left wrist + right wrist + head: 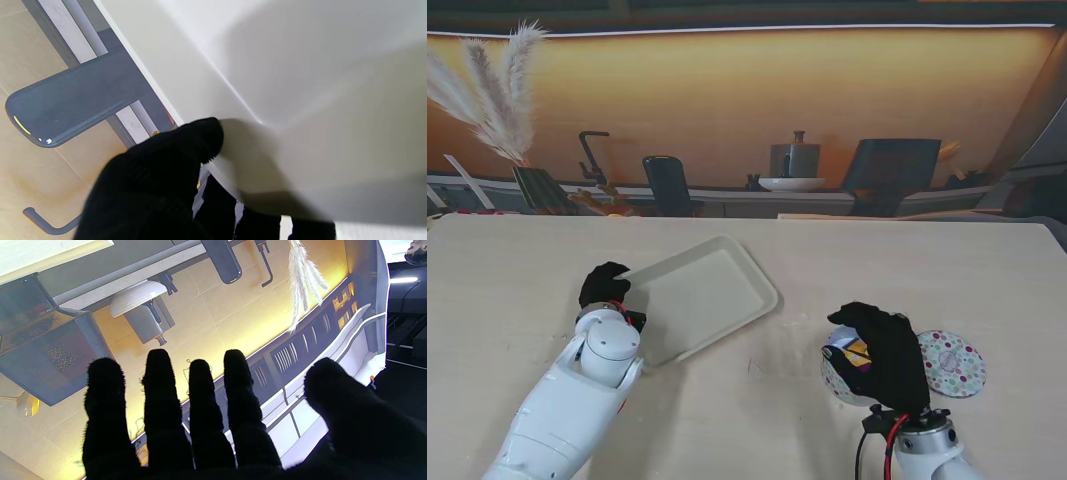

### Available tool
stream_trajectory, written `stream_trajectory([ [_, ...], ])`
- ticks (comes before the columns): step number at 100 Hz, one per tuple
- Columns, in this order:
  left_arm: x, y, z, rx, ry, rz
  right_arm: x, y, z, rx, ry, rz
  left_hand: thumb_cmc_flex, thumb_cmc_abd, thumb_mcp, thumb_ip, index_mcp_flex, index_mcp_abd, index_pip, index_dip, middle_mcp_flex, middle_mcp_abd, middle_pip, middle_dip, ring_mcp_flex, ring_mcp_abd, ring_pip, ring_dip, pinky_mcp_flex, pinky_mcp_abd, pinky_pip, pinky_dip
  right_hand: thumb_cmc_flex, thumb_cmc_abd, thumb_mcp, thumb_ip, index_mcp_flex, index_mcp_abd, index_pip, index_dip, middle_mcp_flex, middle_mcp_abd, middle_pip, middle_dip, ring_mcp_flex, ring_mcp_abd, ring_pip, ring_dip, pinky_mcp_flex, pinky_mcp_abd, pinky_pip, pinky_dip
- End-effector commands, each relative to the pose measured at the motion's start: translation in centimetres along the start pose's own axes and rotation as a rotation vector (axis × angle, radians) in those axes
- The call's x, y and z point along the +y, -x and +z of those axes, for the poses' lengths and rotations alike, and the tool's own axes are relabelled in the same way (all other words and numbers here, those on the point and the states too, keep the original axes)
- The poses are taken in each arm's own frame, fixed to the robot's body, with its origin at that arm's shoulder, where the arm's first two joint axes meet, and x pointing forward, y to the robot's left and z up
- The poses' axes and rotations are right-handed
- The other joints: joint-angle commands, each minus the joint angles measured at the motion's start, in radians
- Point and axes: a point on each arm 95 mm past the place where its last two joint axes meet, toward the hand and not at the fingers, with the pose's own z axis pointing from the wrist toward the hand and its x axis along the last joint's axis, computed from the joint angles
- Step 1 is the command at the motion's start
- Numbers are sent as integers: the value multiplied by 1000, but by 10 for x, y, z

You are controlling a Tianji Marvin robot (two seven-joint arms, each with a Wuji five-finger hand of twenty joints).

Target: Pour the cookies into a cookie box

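Cream rect. tray being let go by left hand; right hand loose over dotted box.

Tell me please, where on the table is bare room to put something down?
Bare: the far strip beyond the tray, and the middle between the tray and the cookie box. Crowded: the near right, with the right hand, box and dotted lid; the left hand is letting go of the tray's edge.

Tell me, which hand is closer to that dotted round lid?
The right hand. It hovers over the round cookie box, just left of the dotted lid. The left hand is far off to the left, letting go of the cream tray.
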Motion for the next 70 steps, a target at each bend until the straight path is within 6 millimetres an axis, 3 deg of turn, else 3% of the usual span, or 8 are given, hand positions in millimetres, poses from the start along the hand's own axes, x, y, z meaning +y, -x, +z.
stream_trajectory([
  [1,1,-4,-2,7,40,5,-1,-2,-1,-1,-10,1,-14,38,-32,41,-47,-12,-54,-37,-58,-42,-32,-49,-56,-55,-65,-40,-42,-48,-87,-18,-24,5,10,1,1,-5,-15,-1,2,3,-6,-1,-21,32,-8,7,-16,19,-3,-10],
  [12,-2,-3,-2,3,62,-14,0,-3,-2,-1,-6,-1,-17,48,-89,38,-56,-9,-138,-102,-110,-56,-80,-114,-106,-95,-185,-109,-69,-66,-247,0,-25,5,9,1,2,-6,-15,-1,4,2,-6,-1,-20,30,-8,7,-17,19,-3,-9],
  [35,-4,-1,-1,-8,106,8,1,-3,-3,-2,0,-2,-39,47,-206,-11,-93,-7,-256,-174,-191,-75,-144,-199,-194,-165,-332,-219,-101,-125,-674,-4,-24,4,10,1,3,-7,-15,-1,5,1,-7,-1,-19,29,-9,6,-19,23,-2,-6],
  [44,-7,-3,-2,11,121,7,1,-3,-3,-1,-1,-4,-65,33,-226,-35,-128,-9,-283,-186,-240,-81,-167,-215,-226,-184,-366,-235,-97,-139,-717,-16,-25,3,10,1,3,-7,-14,-1,7,1,-7,-1,-19,29,-9,6,-19,24,-2,-6],
  [55,-15,-8,-5,72,136,31,1,-2,-3,-2,-1,-5,-113,25,-254,-89,-201,-16,-317,-195,-330,-114,-186,-221,-281,-219,-421,-247,-78,-158,-777,-86,-25,3,11,1,3,-6,-15,-1,7,1,-7,-1,-19,29,-10,6,-20,24,-2,-5],
  [70,-36,-22,-16,188,175,93,3,-1,-3,6,-1,-17,-140,38,-286,-115,-237,-28,-324,-193,-365,-133,-209,-225,-296,-230,-456,-254,-75,-166,-793,-121,-27,0,12,1,6,-9,-14,-1,14,0,-8,-2,-14,29,-9,6,-23,25,-2,-3],
])
